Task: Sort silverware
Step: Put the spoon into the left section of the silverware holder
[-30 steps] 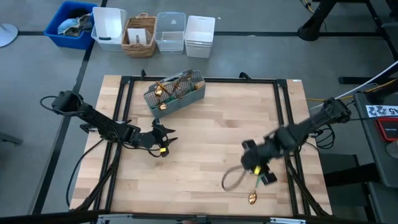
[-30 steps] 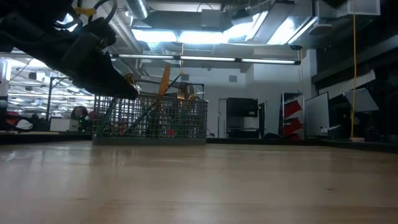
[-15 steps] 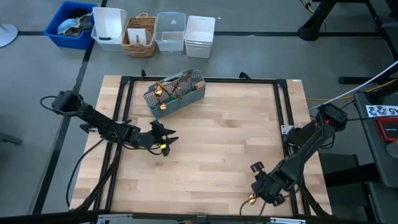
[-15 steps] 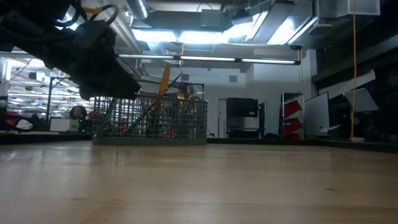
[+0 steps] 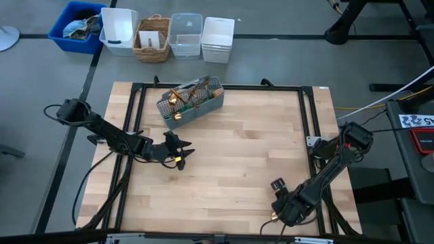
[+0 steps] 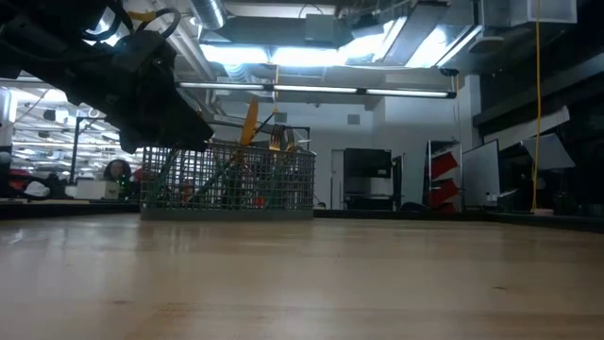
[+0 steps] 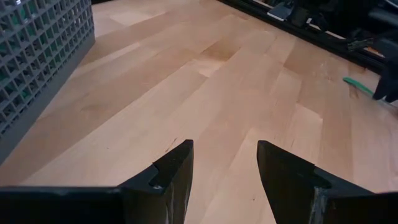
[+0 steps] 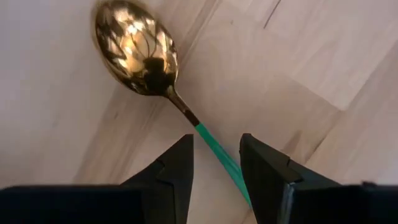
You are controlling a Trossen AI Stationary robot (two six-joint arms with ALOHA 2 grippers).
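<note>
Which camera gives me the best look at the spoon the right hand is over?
The right wrist view: the spoon fills it, its green handle between the right hand's open fingers. The high view shows only a gold glint; the left wrist view a green sliver; the low view nothing.

Grey mesh caddy [image 5: 192,102] sits tilted at the upper middle of the wooden table [image 5: 230,156], which has a black frame [image 5: 308,115] along its edges. On the floor above the table in the high view, left to right: blue bin [image 5: 76,26] with clutter, white tub [image 5: 118,30], wicker basket [image 5: 153,38], clear plastic box [image 5: 186,35], stack of white containers [image 5: 218,39]. The low view shows the caddy [image 6: 229,181] at left centre, ceiling lights [image 6: 311,55] along the top, and a dark cabinet [image 6: 366,178] in the room at centre.
</note>
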